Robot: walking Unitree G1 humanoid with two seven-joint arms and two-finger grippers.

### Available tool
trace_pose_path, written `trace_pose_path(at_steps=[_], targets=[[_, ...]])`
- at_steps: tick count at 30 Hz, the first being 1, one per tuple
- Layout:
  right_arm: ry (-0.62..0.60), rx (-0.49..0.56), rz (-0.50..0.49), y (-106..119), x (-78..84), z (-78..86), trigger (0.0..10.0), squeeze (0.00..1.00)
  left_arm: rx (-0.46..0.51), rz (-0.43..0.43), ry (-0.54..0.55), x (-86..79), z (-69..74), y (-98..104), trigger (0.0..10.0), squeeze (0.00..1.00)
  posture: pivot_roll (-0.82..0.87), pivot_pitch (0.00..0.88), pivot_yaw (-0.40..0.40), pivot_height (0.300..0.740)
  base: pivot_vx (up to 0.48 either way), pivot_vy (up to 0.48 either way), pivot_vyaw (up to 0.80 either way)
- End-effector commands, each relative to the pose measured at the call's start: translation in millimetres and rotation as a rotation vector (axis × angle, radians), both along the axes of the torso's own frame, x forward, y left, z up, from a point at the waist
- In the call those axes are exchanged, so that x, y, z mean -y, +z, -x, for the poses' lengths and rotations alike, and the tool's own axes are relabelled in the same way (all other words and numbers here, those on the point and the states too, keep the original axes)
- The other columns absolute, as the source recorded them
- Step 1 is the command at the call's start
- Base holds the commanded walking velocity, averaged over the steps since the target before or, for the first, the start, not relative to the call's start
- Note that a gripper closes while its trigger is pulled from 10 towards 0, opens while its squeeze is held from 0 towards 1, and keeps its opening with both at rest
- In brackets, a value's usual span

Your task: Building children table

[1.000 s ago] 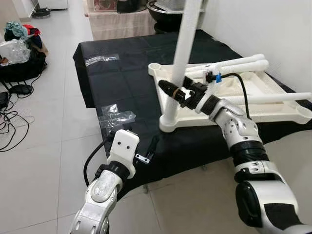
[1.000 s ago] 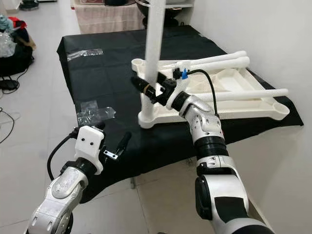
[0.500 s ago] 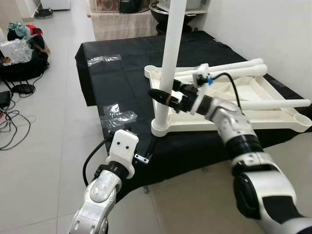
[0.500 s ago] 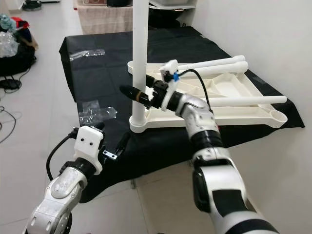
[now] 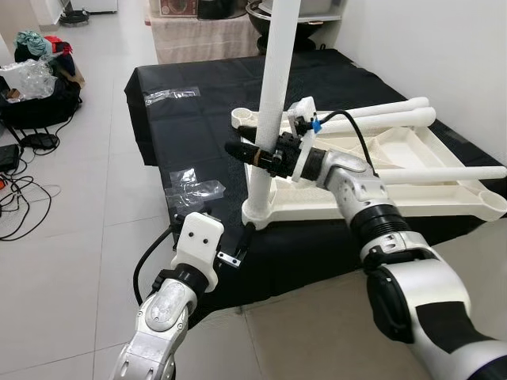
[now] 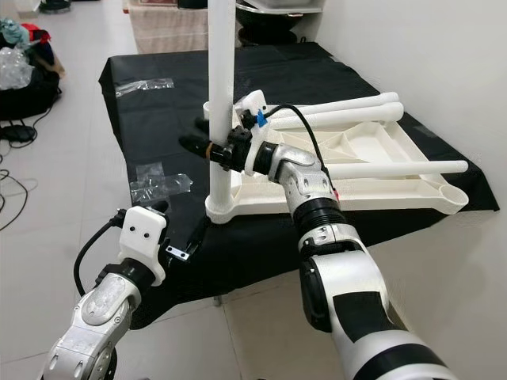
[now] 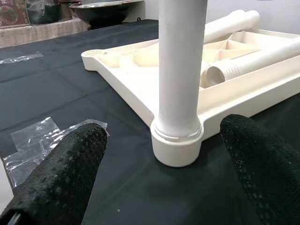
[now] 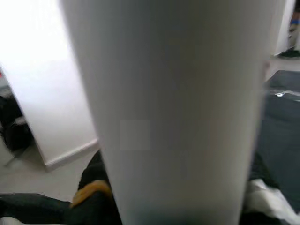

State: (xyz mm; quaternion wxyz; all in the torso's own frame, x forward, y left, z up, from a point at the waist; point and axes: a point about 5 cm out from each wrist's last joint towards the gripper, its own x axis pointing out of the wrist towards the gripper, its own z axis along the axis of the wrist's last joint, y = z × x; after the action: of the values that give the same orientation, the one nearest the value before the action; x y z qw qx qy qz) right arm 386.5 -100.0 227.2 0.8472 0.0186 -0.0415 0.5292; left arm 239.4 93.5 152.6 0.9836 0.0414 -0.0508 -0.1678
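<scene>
A cream children's table top (image 5: 412,186) lies upside down on a black-covered surface. One white leg (image 5: 273,103) stands upright in its near-left corner socket (image 5: 260,212). My right gripper (image 5: 252,152) is shut on this leg a little above the socket; in the right wrist view the leg (image 8: 168,108) is pressed close to the camera. My left gripper (image 7: 161,131) is open and holds nothing, low at the cloth's near edge, facing the leg's base (image 7: 178,140). Two loose legs (image 5: 380,119) lie along the far side of the top, and a third (image 5: 444,172) lies across it.
Strips of clear tape lie on the black cloth left of the table top, and another (image 5: 170,95) lies farther back. Bags and clothes (image 5: 32,79) and cables (image 5: 16,190) are on the tiled floor at left. A white wall (image 5: 444,55) runs along the right.
My right gripper has moved left with the leg, dragging the table top's near corner left across the cloth. The leg now stands straighter. My left arm has stayed put.
</scene>
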Motion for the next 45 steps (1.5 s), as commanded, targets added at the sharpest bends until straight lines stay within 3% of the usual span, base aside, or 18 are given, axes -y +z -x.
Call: trace_pose_path(at_steps=[1, 3, 7, 9, 10, 11, 12, 14, 15, 17, 24, 25, 30, 31, 34, 35, 39, 45], targets=[[-0.053, -0.01, -0.004, -4, -2.5, -2.6, 0.0, 0.0, -0.013, -0.003, 0.001, 0.7, 0.9, -2, 10.0, 0.0, 0.03, 0.031, -0.095, 0.74, 0.0, 0.0, 0.0], [-0.113, 0.0, -0.01, -3, -0.4, -5.8, 0.0, 0.0, -0.013, -0.002, -0.001, 1.1, 0.6, -2, 10.0, 0.0, 0.03, 0.032, -0.096, 0.74, 0.0, 0.0, 0.0], [-0.753, -0.036, -0.008, -11, 24.3, -26.1, 0.0, 0.0, -0.007, 0.0, 0.006, 0.3, -1.7, -1, 10.0, 0.0, 0.03, 0.033, -0.092, 0.74, 0.0, 0.0, 0.0], [-0.971, -0.071, 0.006, -18, 38.0, -27.6, 0.0, 0.0, -0.006, -0.002, 0.005, 0.2, -2.1, -1, 10.0, 0.0, 0.03, 0.032, -0.091, 0.74, 0.0, 0.0, 0.0], [-0.971, -0.071, 0.006, -18, 38.0, -27.6, 0.0, 0.0, -0.006, -0.002, 0.005, 0.2, -2.1, -1, 10.0, 0.0, 0.03, 0.032, -0.091, 0.74, 0.0, 0.0, 0.0], [-1.079, -0.071, 0.014, -20, 45.8, -26.8, 0.0, 0.0, -0.006, -0.003, 0.003, 0.4, -2.3, -1, 10.0, 0.0, 0.03, 0.032, -0.092, 0.74, 0.0, 0.0, 0.0], [-1.079, -0.071, 0.014, -20, 45.8, -26.8, 0.0, 0.0, -0.006, -0.003, 0.003, 0.4, -2.3, -1, 10.0, 0.0, 0.03, 0.032, -0.092, 0.74, 0.0, 0.0, 0.0], [-1.234, -0.084, 0.006, -23, 55.1, -24.3, 0.0, 0.0, -0.006, -0.002, 0.003, 0.7, -2.8, -1, 10.0, 0.0, 0.02, 0.034, -0.088, 0.74, 0.0, 0.0, 0.0], [-1.234, -0.084, 0.006, -23, 55.1, -24.3, 0.0, 0.0, -0.006, -0.002, 0.003, 0.7, -2.8, -1, 10.0, 0.0, 0.02, 0.034, -0.088, 0.74, 0.0, 0.0, 0.0], [-1.378, -0.133, -0.039, -25, 51.9, -18.7, 0.0, 0.0, -0.004, -0.001, 0.002, 1.1, -3.9, 0, 10.0, 0.0, 0.02, 0.033, -0.086, 0.74, 0.0, 0.0, 0.0], [-1.412, -0.156, -0.082, -21, 34.9, -15.4, 0.0, 0.0, -0.002, 0.0, 0.0, 1.9, -4.4, 0, 10.0, 0.0, 0.02, 0.032, -0.087, 0.74, 0.0, 0.0, 0.0], [-1.41, -0.131, -0.097, -15, 21.0, -16.0, 10.0, 0.0, -0.002, 0.001, 0.001, 1.9, -4.6, 0, 10.0, 0.0, 0.02, 0.028, -0.092, 0.74, 0.0, 0.0, 0.0], [-1.411, -0.118, -0.116, -13, 15.6, -15.5, 10.0, 0.0, -0.002, 0.001, 0.003, 1.6, -4.9, 0, 10.0, 0.0, 0.02, 0.029, -0.093, 0.74, 0.0, 0.0, 0.0], [-1.406, -0.103, -0.136, -11, 16.5, -14.8, 10.0, 1.0, -0.002, 0.0, 0.004, 1.3, -4.7, -1, 10.0, 0.0, 0.02, 0.029, -0.093, 0.74, 0.0, 0.0, 0.0], [-1.413, -0.082, -0.146, -10, 19.8, -13.9, 10.0, 1.0, -0.004, 0.0, 0.005, 1.0, -4.5, -1, 10.0, 0.0, 0.02, 0.028, -0.089, 0.74, 0.0, 0.0, 0.0], [-1.407, -0.047, -0.14, -9, 23.1, -11.8, 10.0, 0.0, -0.006, 0.0, 0.004, 1.0, -4.4, -2, 10.0, 0.0, 0.01, 0.024, -0.088, 0.74, 0.0, 0.0, 0.0], [-1.361, 0.024, -0.111, -10, 27.8, -5.3, 10.0, 0.0, -0.008, -0.001, 0.002, 1.3, -4.9, -3, 10.0, 0.0, 0.01, 0.024, -0.089, 0.74, 0.0, 0.0, 0.0], [-1.228, 0.1, -0.049, -48, 47.3, 35.3, 10.0, 0.0, -0.023, -0.003, -0.001, 1.6, -5.2, -8, 10.0, 0.0, 0.0, 0.017, -0.077, 0.74, 0.0, 0.0, 0.0]])
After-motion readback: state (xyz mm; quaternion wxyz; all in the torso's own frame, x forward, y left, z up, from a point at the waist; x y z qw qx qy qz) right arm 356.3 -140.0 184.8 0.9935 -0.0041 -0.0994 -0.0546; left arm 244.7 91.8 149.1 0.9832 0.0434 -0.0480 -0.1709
